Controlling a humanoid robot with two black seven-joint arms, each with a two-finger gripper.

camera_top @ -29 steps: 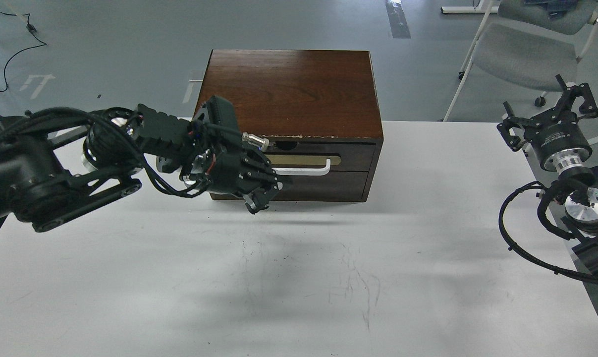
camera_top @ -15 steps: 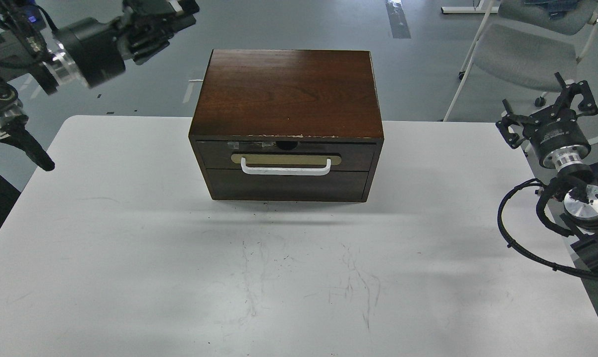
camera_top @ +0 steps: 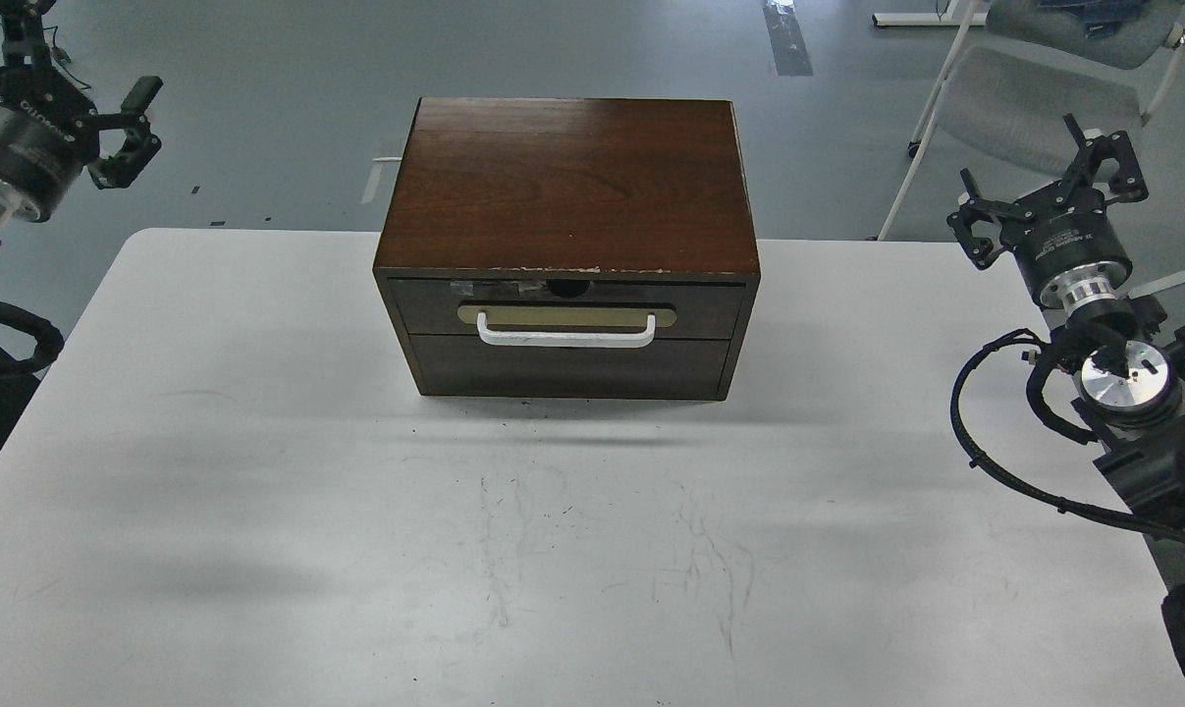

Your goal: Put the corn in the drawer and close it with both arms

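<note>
Dark brown wood is filling the middle of the view: a small cabinet [camera_top: 567,187] is sitting on the white table [camera_top: 258,442], toward its far edge. Its upper drawer [camera_top: 567,309] is sitting pushed in, flush with the cabinet front, showing a white bar handle [camera_top: 565,339] over a beige backplate [camera_top: 567,315] and a chipped, taped top edge. A plain dark panel [camera_top: 567,367] is lying below it. No corn is showing anywhere in view; whether it is inside the drawer cannot be told.

Both arms are hanging well apart from the cabinet. At the upper left, the left gripper [camera_top: 72,93] is hovering beyond the table's edge over the grey floor, its black fingers spread wide and holding nothing. At the right, the right gripper [camera_top: 1044,187] is pointing up and away above the table's right edge, its fingers also spread apart and empty. A grey chair [camera_top: 1034,103] is standing behind it.
</note>
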